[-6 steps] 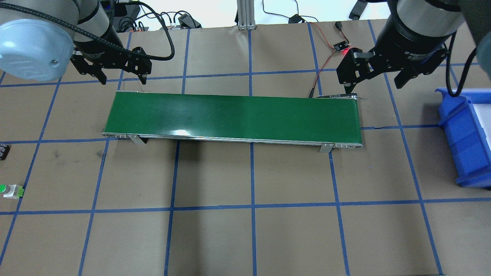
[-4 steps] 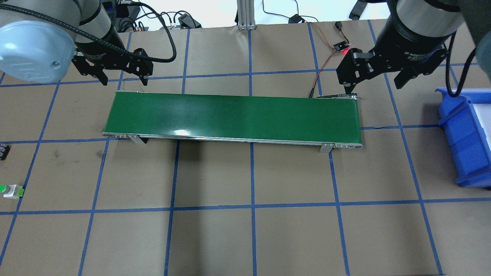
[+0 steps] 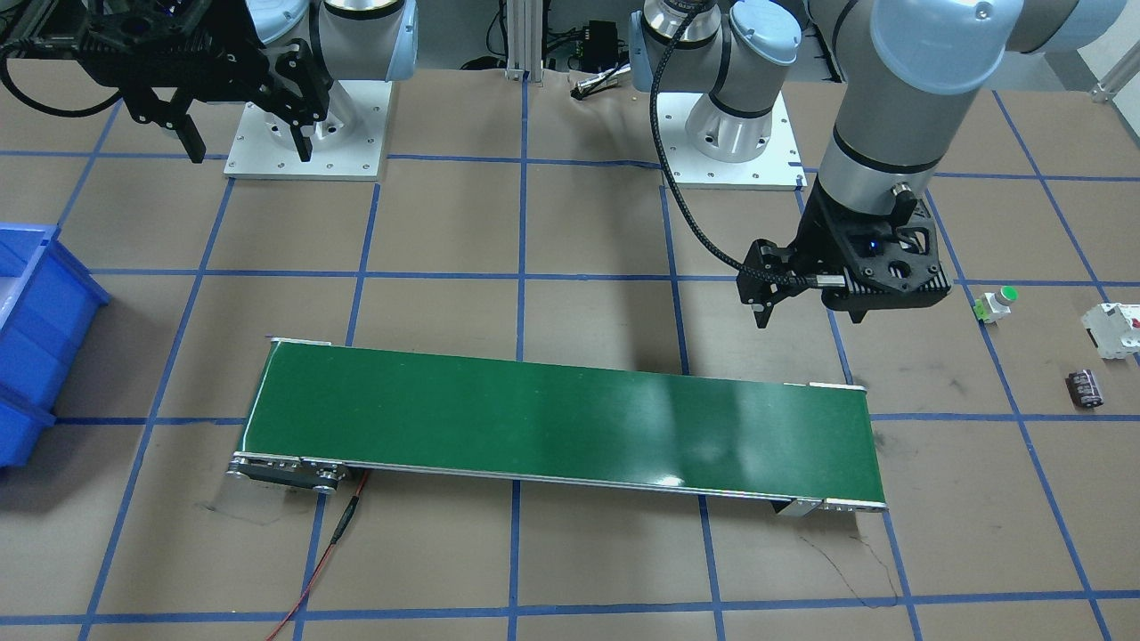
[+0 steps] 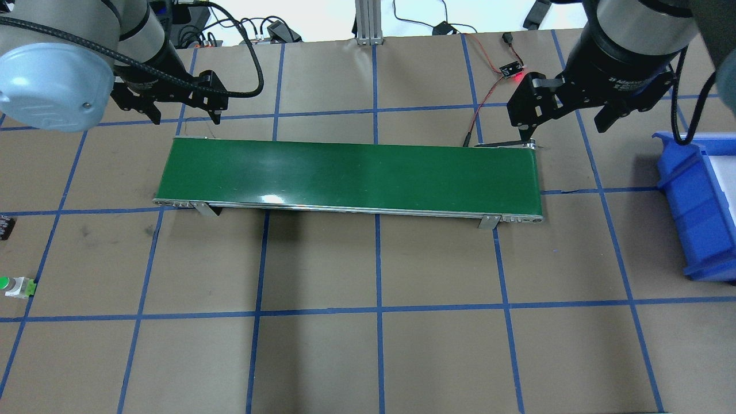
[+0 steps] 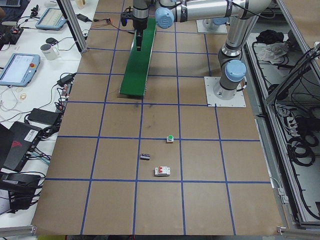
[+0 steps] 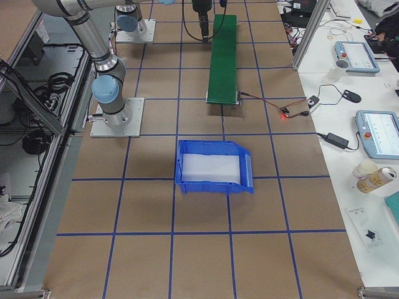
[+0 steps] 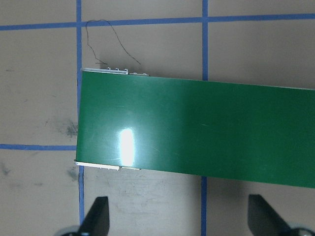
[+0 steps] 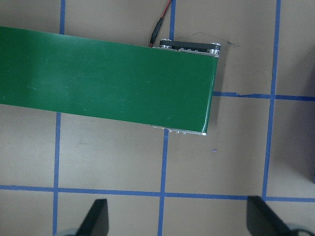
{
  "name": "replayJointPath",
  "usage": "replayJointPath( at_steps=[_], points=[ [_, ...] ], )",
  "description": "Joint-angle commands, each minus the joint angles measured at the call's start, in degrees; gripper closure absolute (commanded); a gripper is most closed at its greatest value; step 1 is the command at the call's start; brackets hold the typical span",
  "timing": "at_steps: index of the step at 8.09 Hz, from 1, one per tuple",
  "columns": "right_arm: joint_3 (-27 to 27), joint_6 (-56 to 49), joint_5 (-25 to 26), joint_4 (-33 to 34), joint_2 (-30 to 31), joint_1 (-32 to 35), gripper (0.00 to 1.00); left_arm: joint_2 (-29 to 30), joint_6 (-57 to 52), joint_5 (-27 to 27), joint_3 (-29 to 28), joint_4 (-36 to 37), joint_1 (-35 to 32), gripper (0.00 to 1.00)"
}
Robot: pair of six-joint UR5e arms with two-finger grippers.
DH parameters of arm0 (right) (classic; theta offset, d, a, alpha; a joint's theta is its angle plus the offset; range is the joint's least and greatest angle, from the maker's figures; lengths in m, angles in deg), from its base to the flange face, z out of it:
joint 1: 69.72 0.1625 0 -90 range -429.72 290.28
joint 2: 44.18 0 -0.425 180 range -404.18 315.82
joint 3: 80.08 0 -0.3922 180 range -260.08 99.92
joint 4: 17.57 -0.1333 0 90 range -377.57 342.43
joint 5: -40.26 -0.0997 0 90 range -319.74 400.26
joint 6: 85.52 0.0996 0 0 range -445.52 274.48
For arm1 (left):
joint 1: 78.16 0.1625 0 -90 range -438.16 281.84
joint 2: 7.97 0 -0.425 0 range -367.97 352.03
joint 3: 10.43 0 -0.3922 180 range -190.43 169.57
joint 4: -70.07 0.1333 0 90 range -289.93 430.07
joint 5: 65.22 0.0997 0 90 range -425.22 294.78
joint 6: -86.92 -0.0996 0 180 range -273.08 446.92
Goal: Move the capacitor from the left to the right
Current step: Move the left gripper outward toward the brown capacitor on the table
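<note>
- Capacitor (image 3: 1084, 389), front-facing view: it lies on the brown table (image 3: 570, 570), near the white breaker (image 3: 1113, 329) and the green-capped part (image 3: 996, 303). It is well apart from the green conveyor (image 3: 561, 418).
- Overhead view: the capacitor sits at the picture's left edge, partly cut off. The left gripper (image 4: 187, 118) hangs near the conveyor's left end, jaws wide apart, holding nothing. The right gripper (image 4: 562, 129) hangs near the conveyor's right end, likewise spread and empty, with the blue bin (image 4: 690, 218) further right.
- Left side view: the capacitor rests on the table, touched by nothing, with breaker and green-capped part close by.
- Wrist views: each shows two fingertips wide apart, with only table between them.
</note>
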Motion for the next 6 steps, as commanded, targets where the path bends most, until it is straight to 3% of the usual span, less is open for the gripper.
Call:
replayJointPath(
  at_steps=[1,6],
  points=[
    [0.1,0.0,0.2,-0.1,0.1,0.0,0.0,1.2,-1.7,0.1,-0.9,-0.9,2.2,0.0],
    [0.0,0.0,0.3,-1.4,0.3,0.0,0.0,3.3,-19.0,0.5,-1.2,-3.1,23.9,0.0]
  ],
)
